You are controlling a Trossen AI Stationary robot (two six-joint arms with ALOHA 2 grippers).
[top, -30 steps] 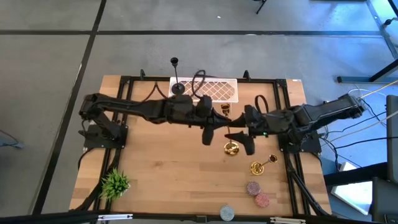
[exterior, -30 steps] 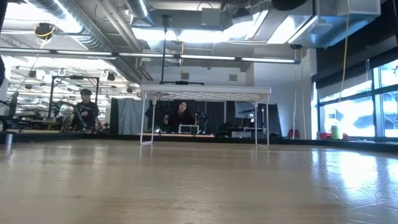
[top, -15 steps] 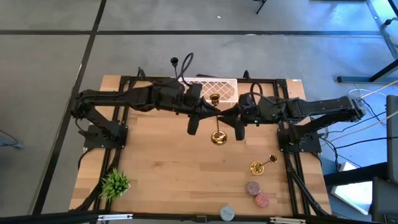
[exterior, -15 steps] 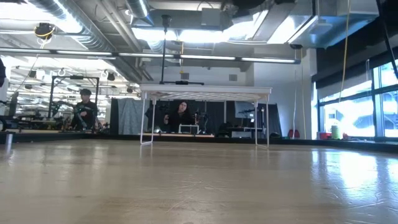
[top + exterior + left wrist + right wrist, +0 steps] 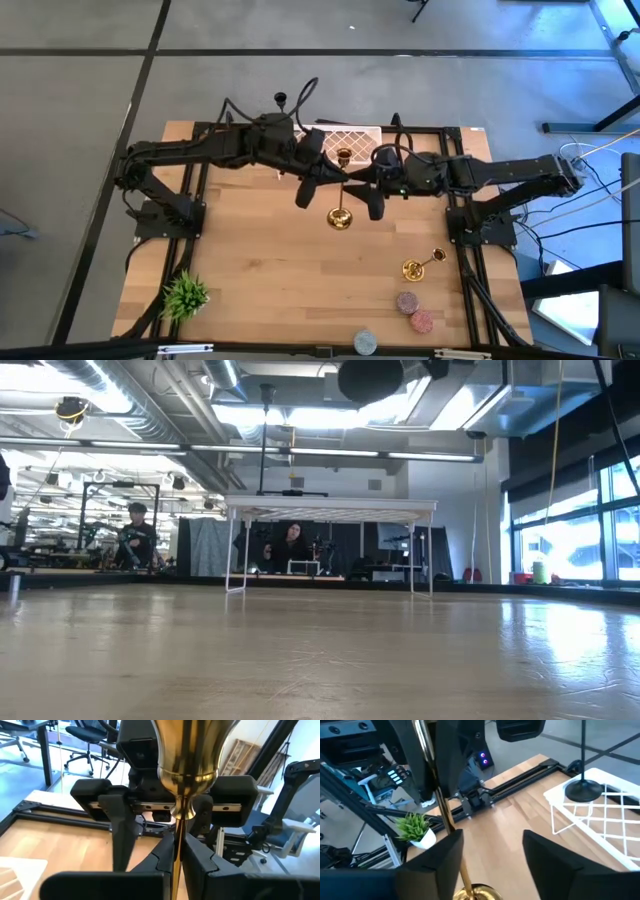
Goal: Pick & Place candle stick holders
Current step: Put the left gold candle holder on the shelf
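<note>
Gold holder (image 5: pixel 340 190) upright in air above table (image 5: pixel 250 270) centre, stem clamped between left gripper (image 5: pixel 312 187) fingers (image 5: pixel 197 862). Right gripper (image 5: pixel 374 196) just beside holder, fingers (image 5: pixel 552 857) apart, stem at one finger. Second gold holder (image 5: pixel 423 265) lying on table near right edge. Black holder (image 5: pixel 283 122) standing on white rack (image 5: pixel 350 144) at far edge.

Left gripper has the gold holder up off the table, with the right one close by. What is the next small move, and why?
Probably the right gripper should back away. Its jaws stand open beside the stem, gripping nothing, while the left gripper is shut on the gold holder, held upright above the table. With the right arm clear, the left could likely carry it on to the white rack just behind.
</note>
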